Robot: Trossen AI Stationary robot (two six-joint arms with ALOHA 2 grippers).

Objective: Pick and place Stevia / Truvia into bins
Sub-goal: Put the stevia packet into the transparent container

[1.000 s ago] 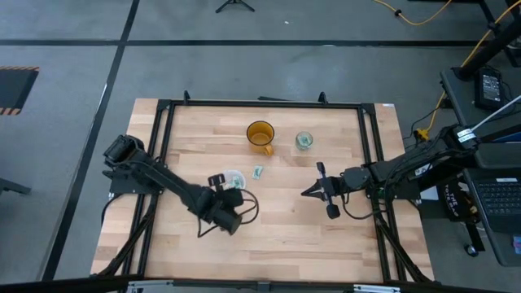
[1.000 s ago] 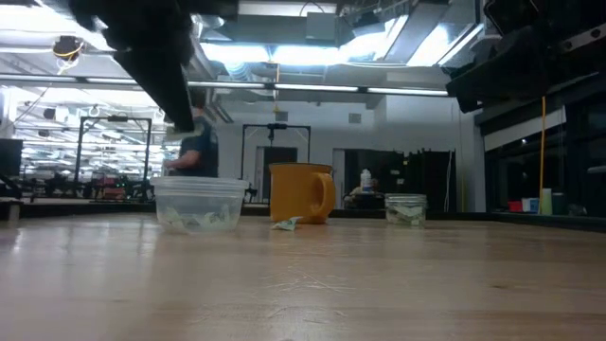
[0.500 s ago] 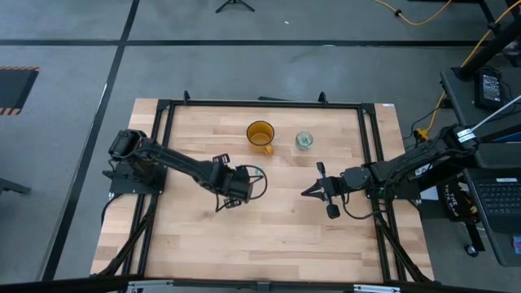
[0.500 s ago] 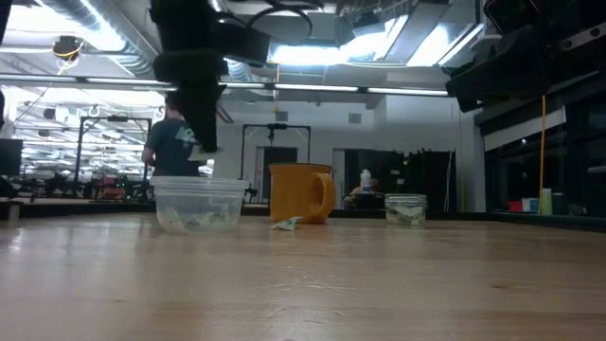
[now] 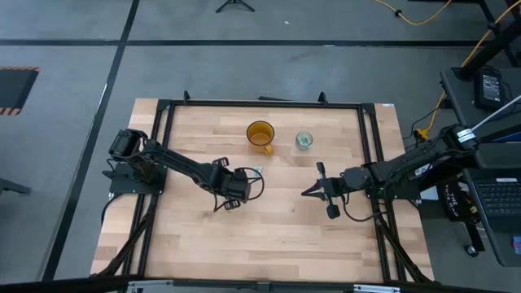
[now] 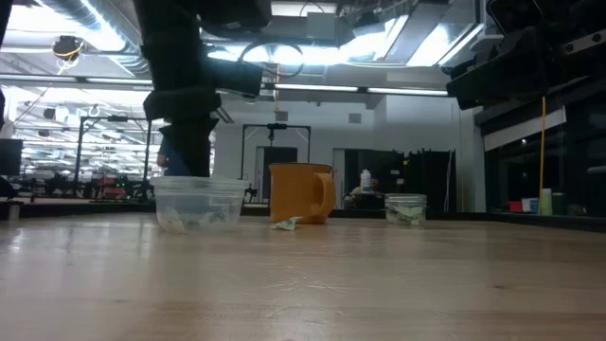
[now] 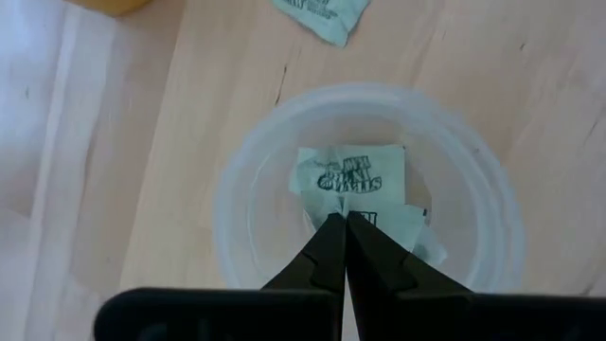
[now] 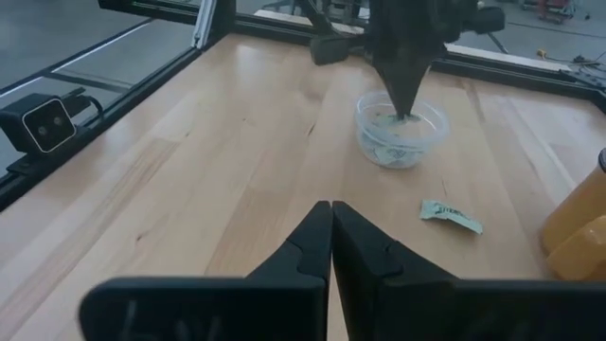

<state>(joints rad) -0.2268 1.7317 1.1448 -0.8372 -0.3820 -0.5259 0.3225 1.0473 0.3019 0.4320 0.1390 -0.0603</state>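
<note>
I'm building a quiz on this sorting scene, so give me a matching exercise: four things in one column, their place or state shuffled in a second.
Things:
1. left gripper
2. right gripper
3. loose packet
4. amber cup

Places or states:
A. lying flat on the bare wood
B. shut, tips over the wide clear cup
C. standing beside the narrow glassy cup
D. shut, over bare table, holding nothing

Pairs: 1-B, 2-D, 3-A, 4-C

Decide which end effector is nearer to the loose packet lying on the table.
Left. The left end effector is over the wide cup beside the loose packet; the right end effector waits farther away.
</note>
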